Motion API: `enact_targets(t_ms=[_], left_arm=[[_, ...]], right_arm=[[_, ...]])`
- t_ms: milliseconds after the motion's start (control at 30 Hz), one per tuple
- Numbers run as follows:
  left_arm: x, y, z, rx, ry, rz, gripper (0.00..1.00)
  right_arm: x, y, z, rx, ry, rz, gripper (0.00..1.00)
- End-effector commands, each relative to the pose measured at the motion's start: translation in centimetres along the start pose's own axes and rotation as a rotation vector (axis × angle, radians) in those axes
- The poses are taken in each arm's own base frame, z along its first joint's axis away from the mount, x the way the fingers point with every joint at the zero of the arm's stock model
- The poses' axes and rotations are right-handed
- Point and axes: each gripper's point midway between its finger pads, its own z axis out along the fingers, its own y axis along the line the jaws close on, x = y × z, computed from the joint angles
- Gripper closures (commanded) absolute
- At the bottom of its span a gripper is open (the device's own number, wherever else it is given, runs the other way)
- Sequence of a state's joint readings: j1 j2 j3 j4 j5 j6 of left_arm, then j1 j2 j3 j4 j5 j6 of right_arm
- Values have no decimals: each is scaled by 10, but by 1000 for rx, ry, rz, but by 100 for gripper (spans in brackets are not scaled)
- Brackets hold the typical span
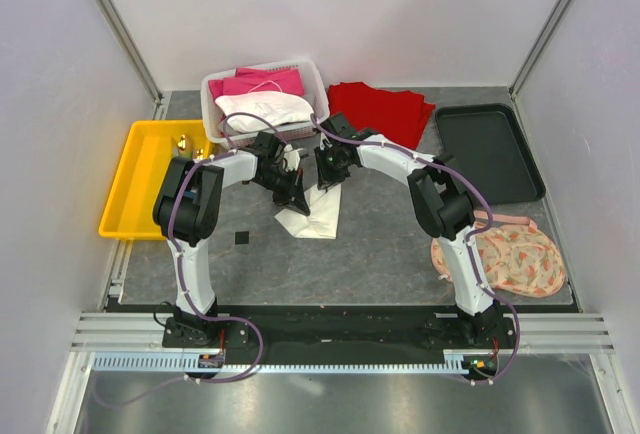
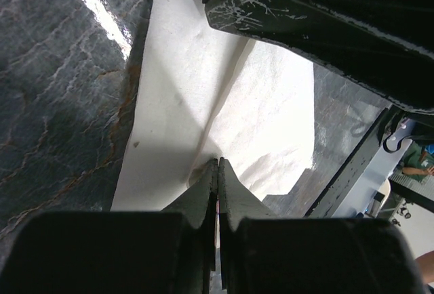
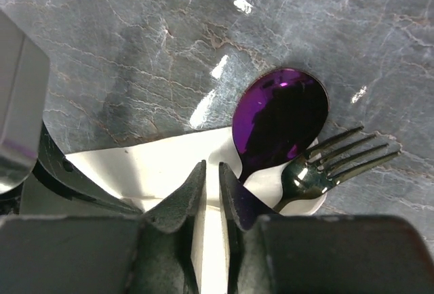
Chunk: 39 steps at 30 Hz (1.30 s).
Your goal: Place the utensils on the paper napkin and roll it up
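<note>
Ok, left claw (image 2: 218, 162) is pinched fully closed, tips low over the paper napkin (image 2: 203, 70) that spreads ahead of it on the bench (image 2: 61, 91). Right claw (image 3: 211, 166) has a narrow gap, napkin showing through. Just ahead-right of it are 2 utensils side by side, a purple spoon (image 3: 279, 118) and a fork (image 3: 325, 165), with their heads past the napkin edge.

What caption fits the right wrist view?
Right gripper poised over the paper napkin, with purple spoon and fork poking past its edge.
</note>
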State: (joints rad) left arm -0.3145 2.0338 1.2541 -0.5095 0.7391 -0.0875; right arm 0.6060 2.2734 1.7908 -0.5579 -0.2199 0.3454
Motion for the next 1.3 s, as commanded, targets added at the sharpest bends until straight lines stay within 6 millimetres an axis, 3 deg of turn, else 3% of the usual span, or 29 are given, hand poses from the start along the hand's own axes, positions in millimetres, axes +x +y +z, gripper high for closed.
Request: enact_targets(t_ms=[0, 167, 367, 767, 1267], left_arm=[[-1, 9, 6, -26, -3, -16, 98], [-2, 9, 6, -25, -5, -16, 98], [-2, 9, 7, -25, -4, -18, 98], [-3, 7, 4, -26, -13, -12, 98], [-8, -1, -2, -6, -33, 6, 98]], right_arm=[[-18, 16, -19, -64, -35, -63, 75], [-22, 43, -48, -232, -36, -32, 71], [-1, 60, -60, -352, -3, 25, 73], [37, 34, -25, -284, 90, 81, 79], [63, 6, 9, -190, 145, 75, 81]])
